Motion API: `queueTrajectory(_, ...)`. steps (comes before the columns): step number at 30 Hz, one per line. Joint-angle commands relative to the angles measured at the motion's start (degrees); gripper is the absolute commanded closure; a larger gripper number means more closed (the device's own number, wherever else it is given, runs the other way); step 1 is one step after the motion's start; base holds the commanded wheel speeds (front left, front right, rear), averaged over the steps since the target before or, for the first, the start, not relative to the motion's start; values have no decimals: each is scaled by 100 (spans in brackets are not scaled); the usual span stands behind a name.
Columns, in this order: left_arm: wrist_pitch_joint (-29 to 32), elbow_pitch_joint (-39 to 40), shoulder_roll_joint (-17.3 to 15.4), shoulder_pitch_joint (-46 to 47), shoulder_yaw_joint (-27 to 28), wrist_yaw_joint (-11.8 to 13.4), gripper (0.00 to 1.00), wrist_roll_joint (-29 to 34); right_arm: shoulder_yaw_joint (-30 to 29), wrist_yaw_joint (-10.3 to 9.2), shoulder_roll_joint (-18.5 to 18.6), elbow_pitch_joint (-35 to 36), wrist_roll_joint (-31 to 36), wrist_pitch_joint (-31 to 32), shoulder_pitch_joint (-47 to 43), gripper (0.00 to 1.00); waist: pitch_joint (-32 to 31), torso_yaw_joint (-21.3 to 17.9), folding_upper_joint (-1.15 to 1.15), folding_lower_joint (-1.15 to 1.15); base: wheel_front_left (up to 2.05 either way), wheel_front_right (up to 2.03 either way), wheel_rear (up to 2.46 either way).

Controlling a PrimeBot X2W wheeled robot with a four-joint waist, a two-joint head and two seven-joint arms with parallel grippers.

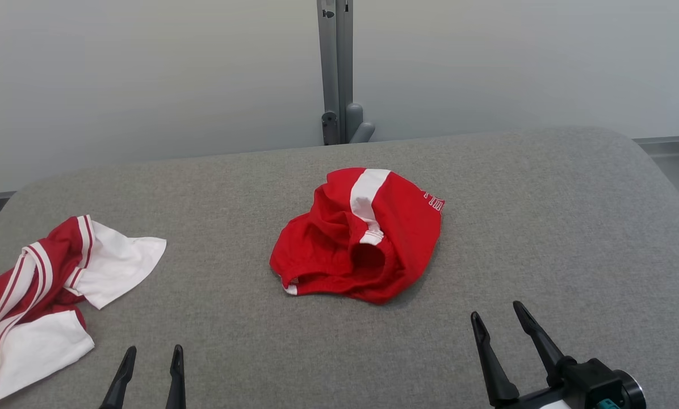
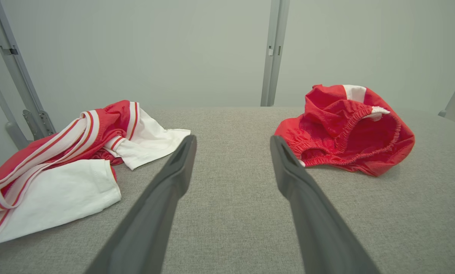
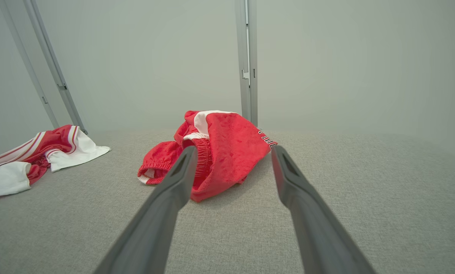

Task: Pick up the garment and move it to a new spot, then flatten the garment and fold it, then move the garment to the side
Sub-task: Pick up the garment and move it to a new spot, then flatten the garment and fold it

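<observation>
The red shorts (image 1: 362, 238) lie crumpled on the grey tabletop (image 1: 544, 216), in front of the upright grey post (image 1: 336, 74). Their long axis slants from near-left to far-right. The elastic waist opening faces away from the post and the white stripe points toward it. A red-and-white jersey (image 1: 44, 284) lies far left of the post. The left hand (image 1: 153, 349) and right hand (image 1: 495, 309) hover farthest from the post, fingers spread, empty.

Soft, even light, no glare; faint shadows under the shorts (image 1: 362, 238). Wrist views bend poles at upper-left edges.
</observation>
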State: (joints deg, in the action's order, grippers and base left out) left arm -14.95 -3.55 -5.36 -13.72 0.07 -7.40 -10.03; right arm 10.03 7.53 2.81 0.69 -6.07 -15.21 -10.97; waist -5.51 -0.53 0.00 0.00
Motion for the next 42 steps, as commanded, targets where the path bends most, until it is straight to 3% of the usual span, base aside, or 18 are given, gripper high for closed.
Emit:
queueTrajectory(1,-18,-9,14,-65,27,-16,0,10,3,-8,16,8,-13,1,-31,0,2,-6,0,0,0,0,0)
queueTrajectory(30,-18,-106,-23,-58,-119,-17,0,143,9,-8,15,1,-8,1,59,0,27,-33,0,0,0,0,0)
queueTrajectory(37,-19,-325,91,-35,-182,-17,0,-590,27,-8,16,48,-5,1,67,0,127,-59,0,0,0,0,0)
queueTrajectory(42,-19,-547,9,238,-659,-17,0,-1015,65,-8,17,73,37,1,115,0,270,-187,0,0,0,0,0)
